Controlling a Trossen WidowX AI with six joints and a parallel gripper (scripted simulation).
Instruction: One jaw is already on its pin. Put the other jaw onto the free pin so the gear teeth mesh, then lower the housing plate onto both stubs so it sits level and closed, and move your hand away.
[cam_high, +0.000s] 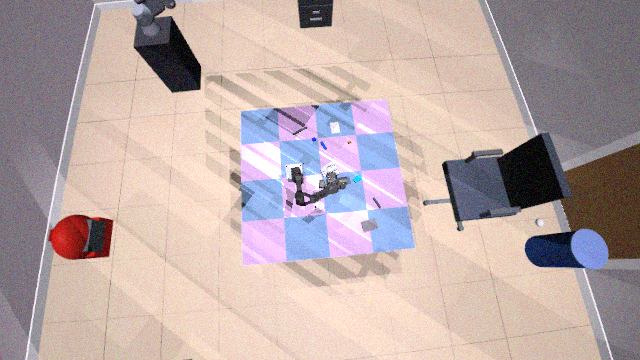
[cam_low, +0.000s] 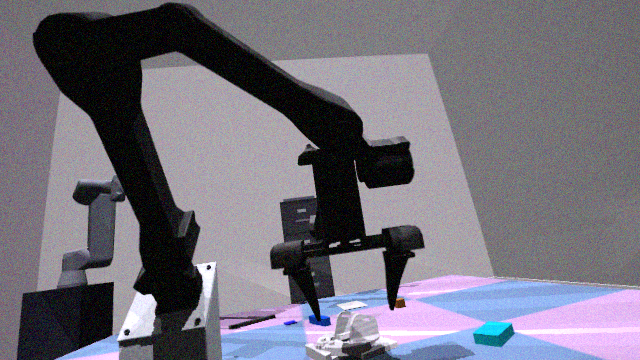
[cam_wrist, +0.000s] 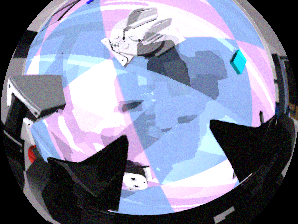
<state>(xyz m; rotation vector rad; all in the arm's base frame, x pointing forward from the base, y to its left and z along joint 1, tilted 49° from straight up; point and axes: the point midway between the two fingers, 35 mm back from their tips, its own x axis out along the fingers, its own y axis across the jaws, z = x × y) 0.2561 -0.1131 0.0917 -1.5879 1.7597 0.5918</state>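
1. A checkered mat (cam_high: 305, 240) in blue and pink lies on the tiled floor (cam_high: 175, 280).
2. A dark arm (cam_high: 300, 198) stands on it, bent, its outer end beside a white assembly (cam_high: 330, 169).
3. A cyan block (cam_high: 357, 178) lies near that end.
4. A blue block (cam_high: 323, 145), an orange block (cam_high: 349, 142) and a white card (cam_high: 334, 128) lie farther up.
5. A gray plate (cam_high: 369, 225) lies lower right, near a dark bar (cam_high: 376, 202).
6. Off the mat are an office chair (cam_high: 475, 187), a blue cylinder (cam_high: 555, 250), a red object (cam_high: 72, 237) and a black pedestal (cam_high: 172, 62).
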